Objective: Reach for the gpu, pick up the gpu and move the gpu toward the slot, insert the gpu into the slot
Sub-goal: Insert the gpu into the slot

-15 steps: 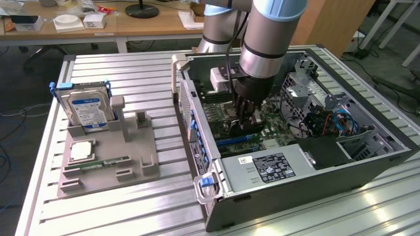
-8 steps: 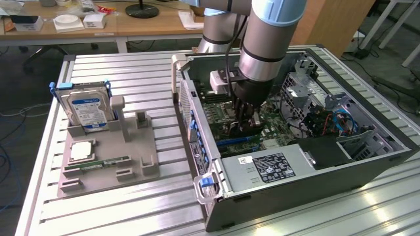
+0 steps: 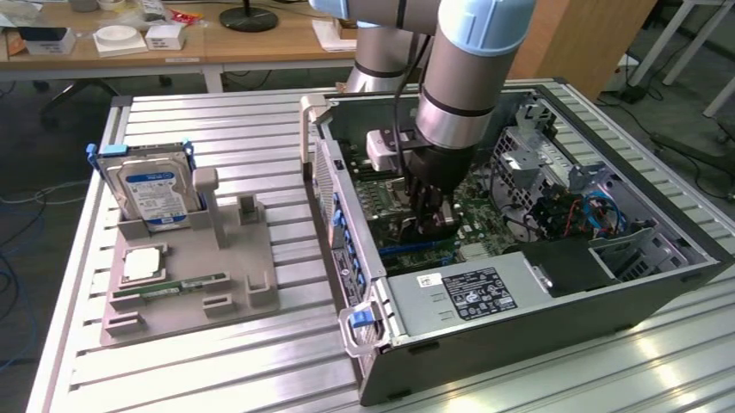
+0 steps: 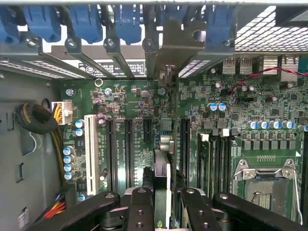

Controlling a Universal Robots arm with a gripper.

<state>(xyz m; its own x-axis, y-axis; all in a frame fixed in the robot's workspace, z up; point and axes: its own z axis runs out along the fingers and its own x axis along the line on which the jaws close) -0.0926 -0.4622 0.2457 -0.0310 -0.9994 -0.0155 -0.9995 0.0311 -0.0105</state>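
Standing on edge, the gpu (image 4: pixel 162 163) is clamped in the gripper (image 4: pixel 162 195) so its edge faces the slot (image 3: pixel 397 250).

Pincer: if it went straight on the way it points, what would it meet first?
The pincer, gripping the gpu, points down into the case. Its held gpu would probably reach the green motherboard first, among the long slots; the remaining gap is unclear.

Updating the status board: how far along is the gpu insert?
Done: gpu picked up and carried into the case. In hand: gripper shut on it, edge-on over the motherboard. Left: seating in the slot, hidden under the card, not visibly done.
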